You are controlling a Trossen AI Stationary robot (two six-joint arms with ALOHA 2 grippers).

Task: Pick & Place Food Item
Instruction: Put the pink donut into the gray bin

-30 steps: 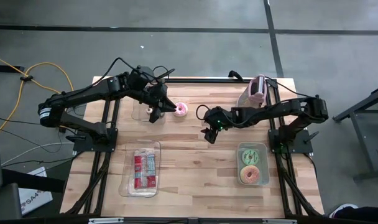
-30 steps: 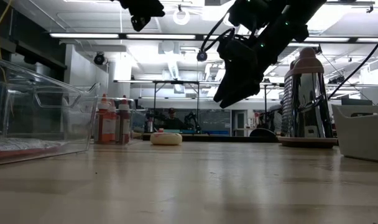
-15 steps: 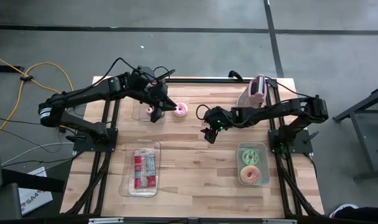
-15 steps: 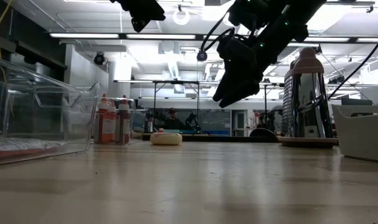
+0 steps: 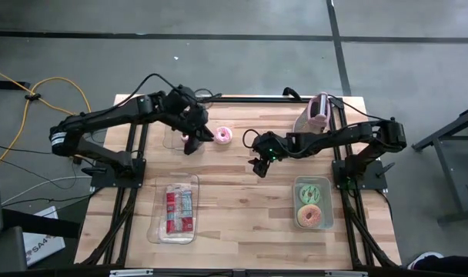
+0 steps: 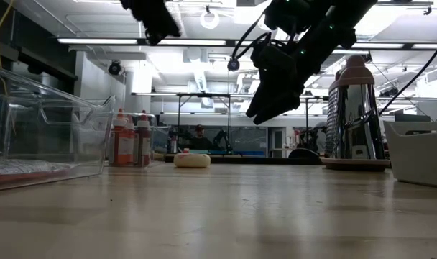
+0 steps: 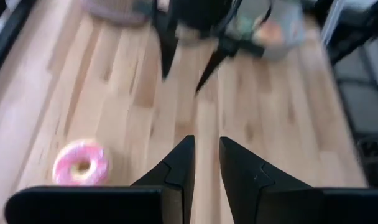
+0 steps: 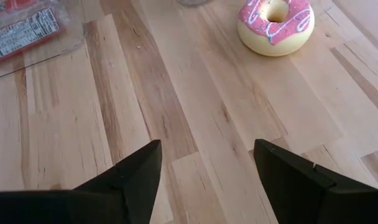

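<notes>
- Grey concrete floor surrounds a wooden table (image 5: 242, 204), with a yellow cable (image 5: 34, 92) lying on the floor off the table's left side.
- Pink-iced donut (image 5: 223, 136) lies flat on the table near the far edge, left of the middle; nothing holds it. It also shows in the low view (image 6: 192, 160), the left wrist view (image 7: 81, 164) and the right wrist view (image 8: 276, 24).
- Left gripper (image 5: 189, 143) hangs above the table just left of the donut, not touching it; in the left wrist view (image 7: 206, 163) its fingers (image 7: 179, 163) stand nearly together with a thin gap between them and nothing in it.
- Right gripper (image 5: 258, 167) hangs over the middle of the table, to the right of the donut and toward the near edge; in the right wrist view (image 8: 207, 165) its fingers (image 8: 133, 171) are wide apart and empty.
- Clear tray (image 5: 158, 231) with red-and-white packets (image 5: 178, 210) sits near the near-left corner.
- Pale bin (image 5: 329, 201) near the right edge holds two more donuts (image 5: 312, 216).
- Metal grater (image 5: 317, 114) with a pink top stands at the far-right corner.
- Another clear tub (image 5: 172, 137) sits at the far edge beneath the left arm.
</notes>
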